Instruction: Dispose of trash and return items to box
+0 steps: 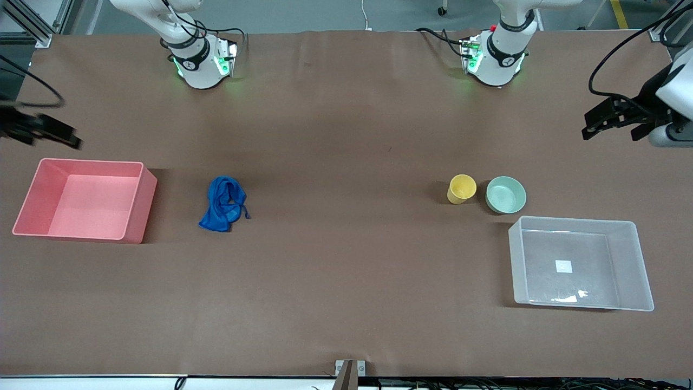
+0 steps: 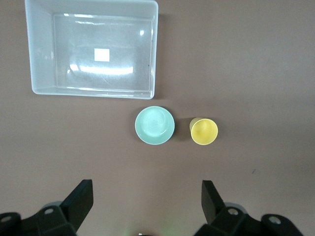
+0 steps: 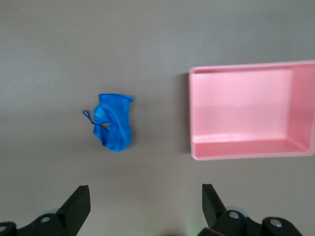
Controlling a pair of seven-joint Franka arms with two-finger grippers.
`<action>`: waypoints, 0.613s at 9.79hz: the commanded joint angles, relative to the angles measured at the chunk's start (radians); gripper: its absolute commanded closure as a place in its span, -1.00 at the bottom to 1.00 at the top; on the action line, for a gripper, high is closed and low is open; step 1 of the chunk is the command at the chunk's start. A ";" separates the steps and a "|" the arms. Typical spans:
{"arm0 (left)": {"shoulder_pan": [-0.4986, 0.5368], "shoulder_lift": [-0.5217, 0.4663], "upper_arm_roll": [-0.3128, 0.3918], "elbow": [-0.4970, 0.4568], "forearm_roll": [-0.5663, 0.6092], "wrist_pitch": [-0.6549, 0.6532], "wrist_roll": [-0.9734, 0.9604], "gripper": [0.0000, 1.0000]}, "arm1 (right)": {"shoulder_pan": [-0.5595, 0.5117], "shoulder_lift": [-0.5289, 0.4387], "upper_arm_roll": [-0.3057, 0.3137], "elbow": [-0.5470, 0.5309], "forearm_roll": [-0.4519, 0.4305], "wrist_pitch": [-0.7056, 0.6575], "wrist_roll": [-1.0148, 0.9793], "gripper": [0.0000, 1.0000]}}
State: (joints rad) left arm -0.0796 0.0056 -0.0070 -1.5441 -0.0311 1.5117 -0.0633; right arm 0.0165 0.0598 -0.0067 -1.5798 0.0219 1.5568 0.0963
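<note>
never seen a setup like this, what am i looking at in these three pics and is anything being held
These are two robot arms bolted along one edge of a brown table, each ending in a two-finger gripper. The wide picture comes from a high camera facing them; the other two come from cameras on the arms' wrists, looking down.

The left gripper hangs open at its end of the table, above a yellow cup, a mint-green bowl beside it, and a clear plastic box, which lies nearer the front camera.

The right gripper hangs open at the other end, above a pink bin and a crumpled blue cloth beside it.

Nothing is held, and both containers hold no items.
</note>
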 commanded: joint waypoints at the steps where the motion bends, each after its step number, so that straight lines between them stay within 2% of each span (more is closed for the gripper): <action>1: 0.003 -0.022 0.002 -0.190 -0.007 0.120 0.020 -0.95 | 0.002 0.012 0.083 -0.222 0.001 0.243 0.084 -1.00; 5: 0.032 -0.049 0.007 -0.558 -0.003 0.480 0.092 -1.00 | 0.029 0.165 0.096 -0.582 -0.005 0.816 0.098 -1.00; 6: 0.032 -0.041 0.019 -0.642 -0.003 0.584 0.105 -1.00 | 0.034 0.228 0.096 -0.641 -0.005 0.964 0.097 -1.00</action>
State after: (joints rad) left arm -0.0541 -0.0105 0.0004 -2.0352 -0.0308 1.9779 0.0031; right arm 0.0421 0.2554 0.0889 -2.1309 0.0199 2.3806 0.1804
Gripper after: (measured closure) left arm 0.000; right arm 0.000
